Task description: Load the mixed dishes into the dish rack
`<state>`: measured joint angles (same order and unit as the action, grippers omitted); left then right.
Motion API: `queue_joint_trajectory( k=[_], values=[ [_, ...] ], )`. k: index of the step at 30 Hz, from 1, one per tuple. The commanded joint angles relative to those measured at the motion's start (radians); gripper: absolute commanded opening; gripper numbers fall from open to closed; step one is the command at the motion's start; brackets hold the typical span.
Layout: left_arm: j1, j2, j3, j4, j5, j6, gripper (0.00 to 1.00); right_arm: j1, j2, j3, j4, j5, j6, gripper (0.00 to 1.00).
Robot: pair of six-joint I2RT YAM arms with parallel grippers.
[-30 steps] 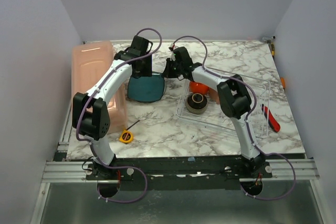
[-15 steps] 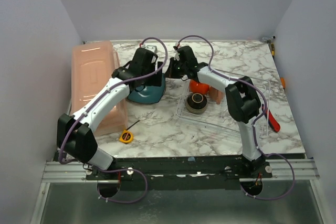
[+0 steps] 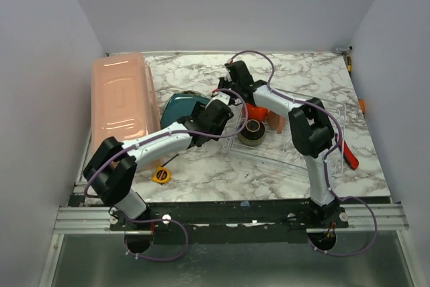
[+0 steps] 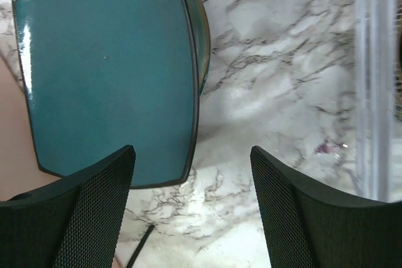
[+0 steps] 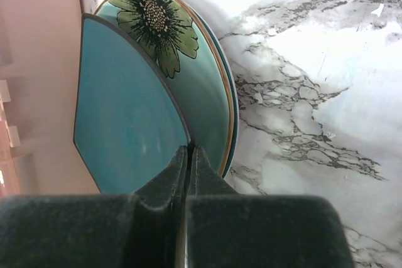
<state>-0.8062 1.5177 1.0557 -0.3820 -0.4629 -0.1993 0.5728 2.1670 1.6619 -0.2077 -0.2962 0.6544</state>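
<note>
Teal plate, pinched by the right claw, overlaps a flowered plate (left claw gapes empty).

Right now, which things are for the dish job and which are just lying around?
For the job: teal plate, orange bowl, brown bowl, mug, dish rack.
Just lying about: yellow tape measure, pink tub, red tool.

teal plate: glossy glaze, smooth
table: smooth marble-look surface, slight sheen
dish rack: clear plastic
finger pads: matt black, mesh-textured
tub: salmon-pink plastic
</note>
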Motion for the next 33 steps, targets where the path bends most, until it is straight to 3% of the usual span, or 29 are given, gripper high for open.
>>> queue_joint_trajectory(
  k=[1, 10, 17, 21, 24, 32, 33],
  values=[
    [-0.03, 0.118, 0.04, 0.008, -0.206, 0.046, 0.73, 0.001, -0.05, 0.018, -0.029, -0.07, 0.04, 0.0],
    [-0.05, 0.275, 0.111, -0.079, -0.339, 0.044, 0.59, -0.007, -0.066, 0.021, -0.035, -0.099, 0.059, 0.0],
    [-0.055, 0.338, 0.174, -0.161, -0.411, 0.025, 0.43, -0.008, -0.081, 0.01, -0.033, -0.109, 0.064, 0.0],
    [-0.064, 0.346, 0.182, -0.169, -0.425, 0.037, 0.26, -0.009, -0.09, 0.007, -0.023, -0.119, 0.072, 0.0],
    [-0.068, 0.34, 0.179, -0.161, -0.43, 0.054, 0.0, -0.008, -0.091, 0.003, -0.015, -0.14, 0.079, 0.0],
    [-0.089, 0.285, 0.182, -0.151, -0.468, 0.096, 0.0, -0.023, -0.147, -0.039, -0.006, -0.151, 0.043, 0.0],
    [-0.092, 0.277, 0.187, -0.157, -0.476, 0.094, 0.0, -0.033, -0.157, -0.049, -0.004, -0.165, 0.042, 0.04]
  ],
)
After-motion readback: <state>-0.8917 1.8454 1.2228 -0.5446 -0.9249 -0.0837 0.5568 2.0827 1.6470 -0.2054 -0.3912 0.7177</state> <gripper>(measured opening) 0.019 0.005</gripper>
